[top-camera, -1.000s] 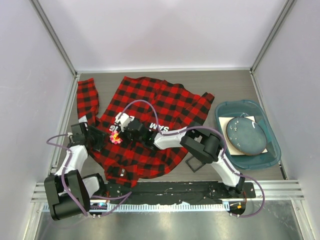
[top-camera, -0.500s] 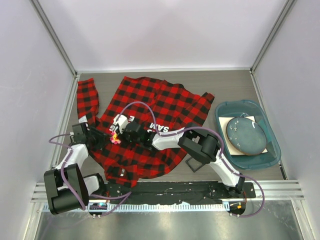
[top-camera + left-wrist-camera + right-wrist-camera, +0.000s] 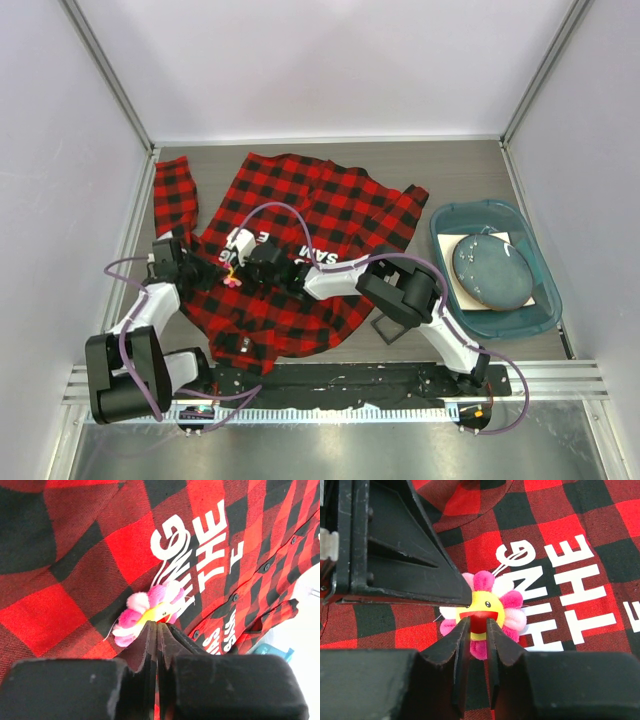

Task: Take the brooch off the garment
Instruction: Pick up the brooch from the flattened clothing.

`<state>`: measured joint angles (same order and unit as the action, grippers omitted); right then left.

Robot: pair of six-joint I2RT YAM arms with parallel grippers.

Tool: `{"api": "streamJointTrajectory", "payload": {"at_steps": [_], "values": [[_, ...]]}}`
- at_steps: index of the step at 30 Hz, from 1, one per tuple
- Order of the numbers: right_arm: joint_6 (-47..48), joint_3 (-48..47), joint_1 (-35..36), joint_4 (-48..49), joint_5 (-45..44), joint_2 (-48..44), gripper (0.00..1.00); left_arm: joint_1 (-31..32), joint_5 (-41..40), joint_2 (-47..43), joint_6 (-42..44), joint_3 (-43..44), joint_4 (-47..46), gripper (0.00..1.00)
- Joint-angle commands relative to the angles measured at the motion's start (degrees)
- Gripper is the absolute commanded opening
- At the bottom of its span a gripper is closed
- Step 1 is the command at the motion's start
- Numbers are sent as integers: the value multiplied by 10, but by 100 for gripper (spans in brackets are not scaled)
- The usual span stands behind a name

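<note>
Since the earlier frame the left fingers (image 3: pixel 148 645) have gone from wide apart to pressed together, while the brooch (image 3: pixel 485 607) has barely shifted. It lies face up on the garment (image 3: pixel 330 215), its petals touching the first letters of the white lettering (image 3: pixel 568 587).

The left fingers' tips meet at the brooch's edge on the side away from the lettering. I cannot tell whether they nip a petal, the cloth under it, or nothing. The right fingers (image 3: pixel 460 645) are only narrowly parted and close around the lower part of the flower's face, apparently gripping it.

The brooch still looks fastened, so the step in hand is probably freeing the pin. It would go best with one set of fingers pinning the cloth down beside the lettering while the other draws the brooch off. The pull should be slow and, as far as can be judged, along the pin rather than straight up. If the check cloth tents up with the flower, the pin is still caught and the pull should ease. The soft petals may slip, so a hold on the firmer centre seems safer.

The garment is spread over the bench (image 3: pixel 450 160). A teal tub (image 3: pixel 445 225) stands well apart from the lettering, beyond the garment's edge.
</note>
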<state>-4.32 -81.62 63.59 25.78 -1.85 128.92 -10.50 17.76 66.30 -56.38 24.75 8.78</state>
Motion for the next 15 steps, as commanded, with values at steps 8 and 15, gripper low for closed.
{"api": "streamJointTrajectory", "payload": {"at_steps": [8, 15], "values": [[25, 5, 2, 11, -22, -36, 37, 5, -20, 20, 18, 47, 35, 0], [40, 10, 2, 1, -43, -58, 42, 5, -50, 37, 30, 78, 114, 30]]}}
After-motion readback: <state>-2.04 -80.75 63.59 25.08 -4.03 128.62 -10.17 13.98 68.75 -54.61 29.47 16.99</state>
